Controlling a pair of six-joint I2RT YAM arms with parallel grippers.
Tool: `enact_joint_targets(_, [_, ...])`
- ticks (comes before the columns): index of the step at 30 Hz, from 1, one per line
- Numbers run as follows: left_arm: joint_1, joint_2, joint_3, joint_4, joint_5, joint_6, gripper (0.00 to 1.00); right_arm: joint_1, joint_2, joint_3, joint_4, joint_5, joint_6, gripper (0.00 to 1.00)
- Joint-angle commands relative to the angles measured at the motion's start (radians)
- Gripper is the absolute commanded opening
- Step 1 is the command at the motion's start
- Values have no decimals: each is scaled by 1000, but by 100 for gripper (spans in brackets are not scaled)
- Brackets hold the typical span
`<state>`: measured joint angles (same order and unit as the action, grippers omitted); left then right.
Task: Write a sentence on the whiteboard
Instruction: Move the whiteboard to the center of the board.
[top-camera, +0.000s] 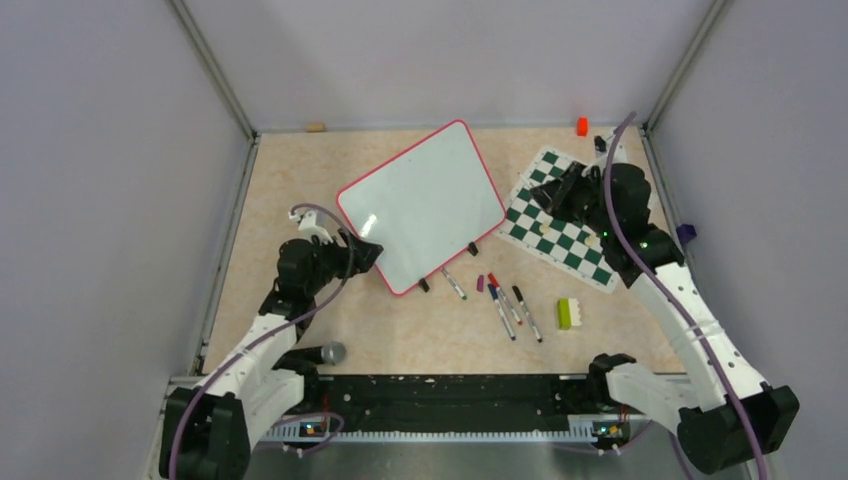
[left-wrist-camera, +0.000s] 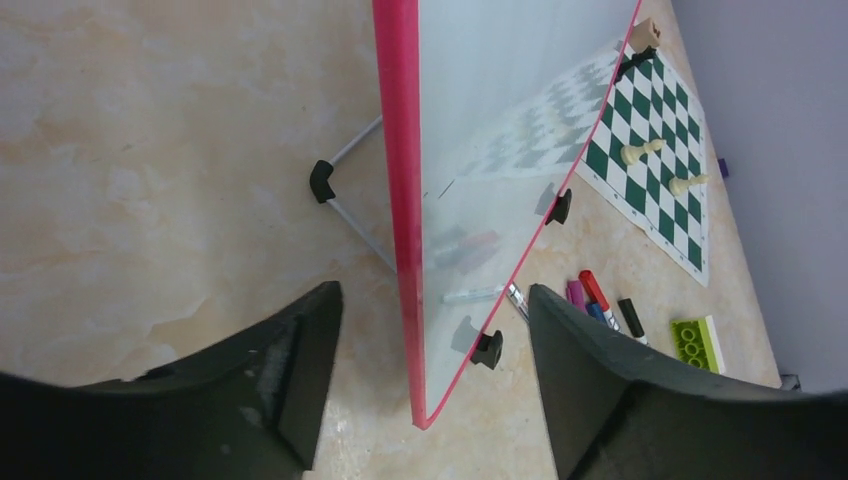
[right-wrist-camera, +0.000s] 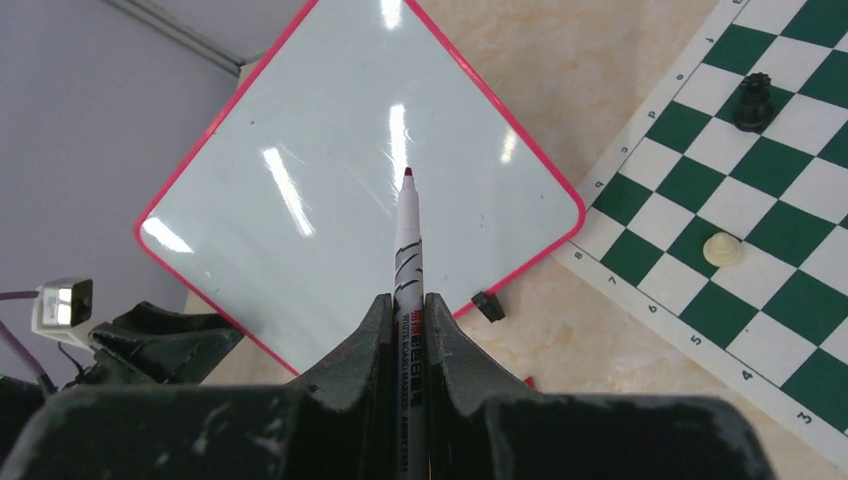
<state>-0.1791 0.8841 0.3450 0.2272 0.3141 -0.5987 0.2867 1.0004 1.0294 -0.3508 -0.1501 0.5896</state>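
The whiteboard (top-camera: 420, 205) sits mid-table, turned at an angle, its right corner just beside the chess mat (top-camera: 560, 235). Its face is glossy white with streaks of glare, and its 2 black feet (top-camera: 472, 247) are on the near edge. My left gripper (left-wrist-camera: 432, 300) is at the board's near-left corner. The jaws are apart with the pink rim running between them, and neither finger (left-wrist-camera: 300, 380) touches it. A thin metal leg (left-wrist-camera: 322, 182) with a black cap shows behind the board.

My right gripper (right-wrist-camera: 405, 305) is clamped on a marker (right-wrist-camera: 408, 240), whose bare dark-red tip points at the board. That gripper is over the mat, where a black piece (right-wrist-camera: 752, 100) and a white piece (right-wrist-camera: 722, 248) stand. Loose markers (top-camera: 515, 310) and a green-and-white brick (top-camera: 568, 313) lie on the table (top-camera: 300, 180) near the board's feet.
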Motion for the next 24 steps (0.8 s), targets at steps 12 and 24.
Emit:
enact_joint_targets(12, [6, 90, 15, 160, 36, 128, 50, -108, 550, 229, 288, -46, -58, 0])
enact_joint_targets(24, [6, 135, 20, 151, 52, 157, 41, -150, 992, 559, 259, -250, -105, 0])
